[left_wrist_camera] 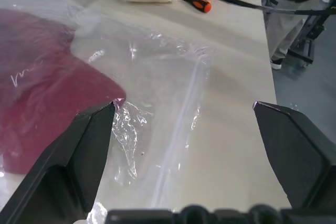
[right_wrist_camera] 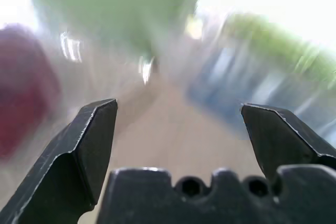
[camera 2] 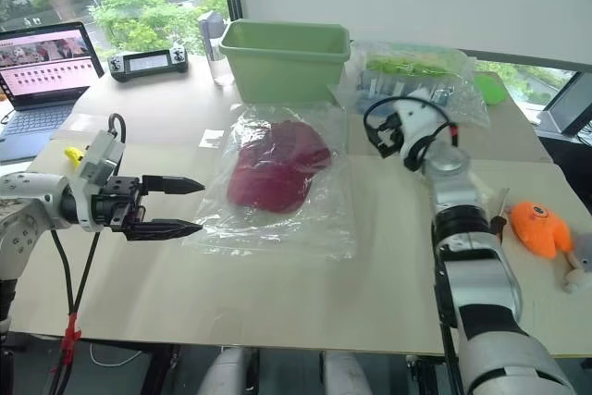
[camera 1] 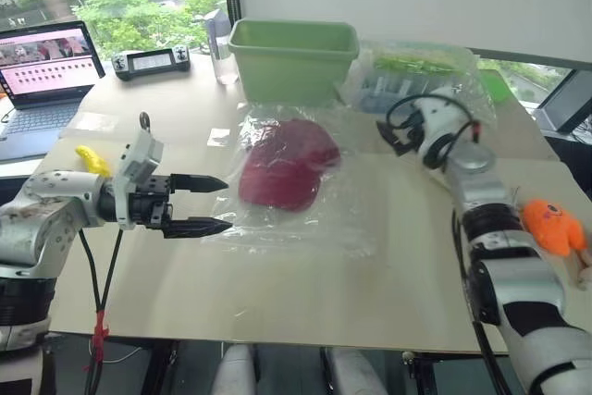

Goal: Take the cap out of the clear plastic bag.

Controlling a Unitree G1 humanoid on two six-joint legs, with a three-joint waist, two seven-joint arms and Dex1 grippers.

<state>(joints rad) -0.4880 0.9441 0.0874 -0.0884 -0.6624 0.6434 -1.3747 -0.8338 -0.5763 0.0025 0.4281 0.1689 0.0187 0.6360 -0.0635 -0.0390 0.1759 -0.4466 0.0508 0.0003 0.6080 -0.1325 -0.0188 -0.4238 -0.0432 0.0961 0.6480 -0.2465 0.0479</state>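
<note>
The cap (camera 1: 285, 173) is lying flat inside the bag (camera 1: 305, 219), which is spread out near the middle of the surface (camera 1: 277, 302), its far end reaching toward the green bin (camera 1: 294, 57) standing by the far edge. The cap is sitting in the bag's far half, with loose wrinkled plastic trailing off toward the near edge. The left pincer (camera 1: 211, 204) is hovering just beside the bag's left side, pointing across at it, its two black fingers spread wide apart and holding nothing; from the left wrist view the cap's dark red edge (left_wrist_camera: 47, 93) is showing right by one fingertip, with crinkled plastic between the fingers. The right pincer (right_wrist_camera: 178, 129) is lifted above the surface on the bag's right side, aiming toward the far edge, and its fingers are also standing wide apart with nothing between them. Just beyond the right arm, a second clear bag (camera 1: 416, 76) packed with blue and green things is resting by the far edge, to the right of the bin. An orange plush toy (camera 1: 553, 227) is lying at the right edge. A laptop (camera 1: 46, 76) is sitting open at the far left corner, with a handheld controller (camera 1: 151, 62) beside it along the far edge and a small yellow item (camera 1: 91, 160) near the left edge.
</note>
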